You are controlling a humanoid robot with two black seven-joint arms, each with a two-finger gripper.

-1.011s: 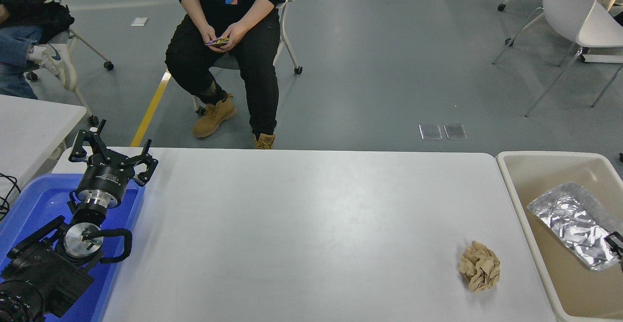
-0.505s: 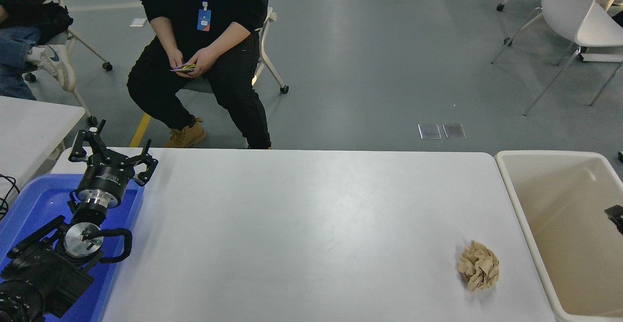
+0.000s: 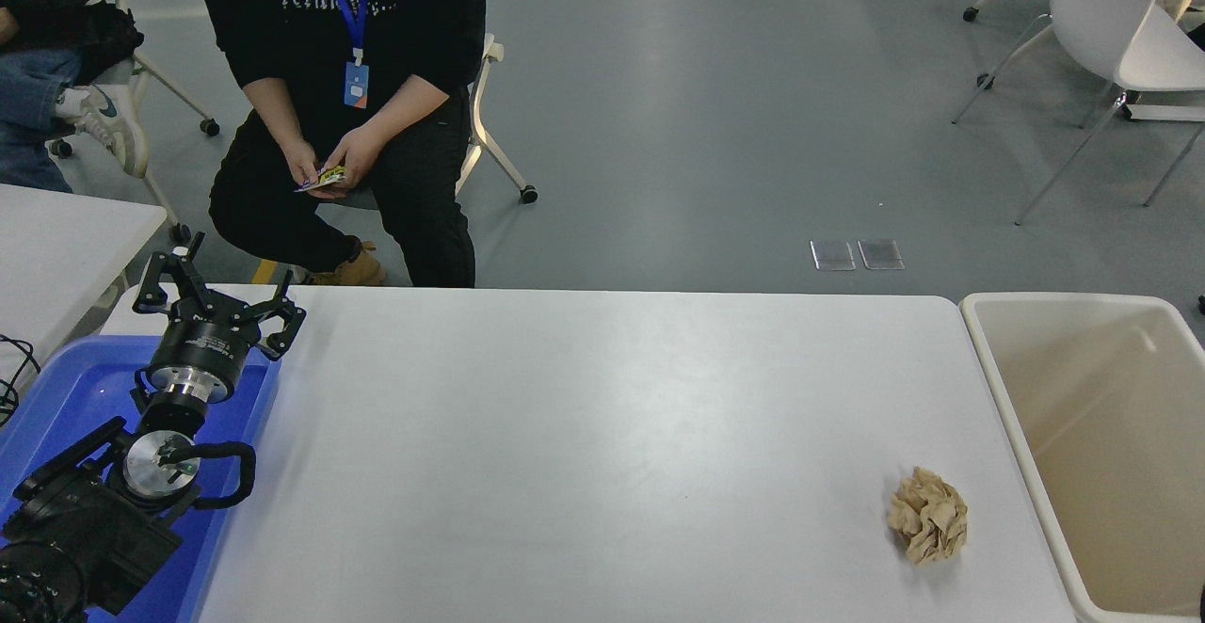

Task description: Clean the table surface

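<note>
1. the crumpled brown paper ball [image 3: 927,516] is lying on the counter [image 3: 584,435], close to its near right corner and just beside the beige bin [image 3: 1092,444].
2. the beige bin is standing against the counter's right end, its inside showing bare.
3. the left arm is resting at the counter's near left corner, over a blue tray [image 3: 66,392] that is sitting on the counter's left end.
4. the left claw [image 3: 218,301] is hanging above the tray's far edge, its fingers spread open and gripping nothing.
5. the right claw is not showing anywhere around the counter.
6. the counter, white and wide, is filling the middle of the view from the tray to the bin.
7. beyond the counter's far left edge a person [image 3: 344,87] in black is sitting on a chair, holding a small colourful item in both hands.
8. a white chair [image 3: 1120,39] is standing well beyond the counter's far right corner.
</note>
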